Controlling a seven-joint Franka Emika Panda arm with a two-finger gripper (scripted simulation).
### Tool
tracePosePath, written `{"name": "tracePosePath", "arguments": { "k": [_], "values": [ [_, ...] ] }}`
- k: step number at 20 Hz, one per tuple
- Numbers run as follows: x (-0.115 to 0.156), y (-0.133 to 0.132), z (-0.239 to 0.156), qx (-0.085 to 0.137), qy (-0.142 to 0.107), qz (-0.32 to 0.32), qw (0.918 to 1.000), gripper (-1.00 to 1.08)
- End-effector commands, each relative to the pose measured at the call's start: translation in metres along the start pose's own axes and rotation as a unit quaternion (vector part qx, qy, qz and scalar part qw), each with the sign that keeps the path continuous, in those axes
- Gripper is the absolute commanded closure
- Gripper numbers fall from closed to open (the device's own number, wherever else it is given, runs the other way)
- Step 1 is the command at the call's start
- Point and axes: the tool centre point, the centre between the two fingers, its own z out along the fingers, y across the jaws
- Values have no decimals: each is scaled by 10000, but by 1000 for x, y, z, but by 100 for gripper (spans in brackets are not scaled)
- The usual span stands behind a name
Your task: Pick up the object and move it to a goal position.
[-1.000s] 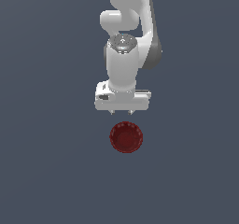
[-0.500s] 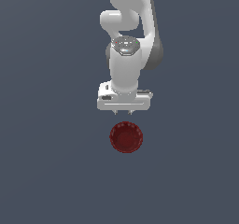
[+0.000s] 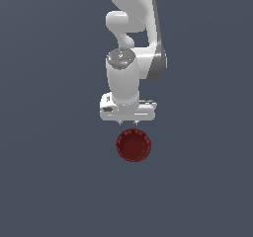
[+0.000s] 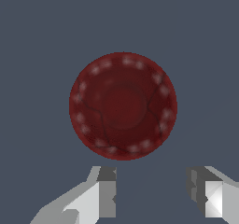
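A small dark red round bowl point(image 3: 133, 145) with a ribbed rim lies on the flat grey surface. It also shows in the wrist view point(image 4: 123, 106), seen from above, whole and free. My white gripper point(image 3: 129, 124) hangs just behind and above the bowl in the exterior view, pointing down. Its two fingers point(image 4: 106, 190) are spread apart with nothing between them, and the bowl lies just beyond the fingertips, apart from them. The gripper point(image 4: 151, 192) is open and empty.
The white arm point(image 3: 131, 43) rises behind the gripper to the frame's top. The plain grey surface point(image 3: 49, 172) spreads all around the bowl, with no other object in view.
The gripper has dropped lower toward the bowl and shifted slightly to the exterior view's left. The bowl has not moved.
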Motion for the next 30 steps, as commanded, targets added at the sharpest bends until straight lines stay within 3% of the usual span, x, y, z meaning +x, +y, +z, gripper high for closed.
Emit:
{"name": "tracePosePath", "arguments": {
  "k": [1, 10, 16, 23, 30],
  "values": [
    [2, 5, 9, 174, 6, 105, 9998, -20],
    [10, 30, 51, 1002, 131, 698, 9924, -20],
    [14, 46, 72, 1397, 245, 1063, 9842, -20],
    [15, 58, 85, 1627, 329, 1308, 9774, -20],
    [15, 59, 88, 1646, 334, 1336, 9767, -20]
  ]
}}
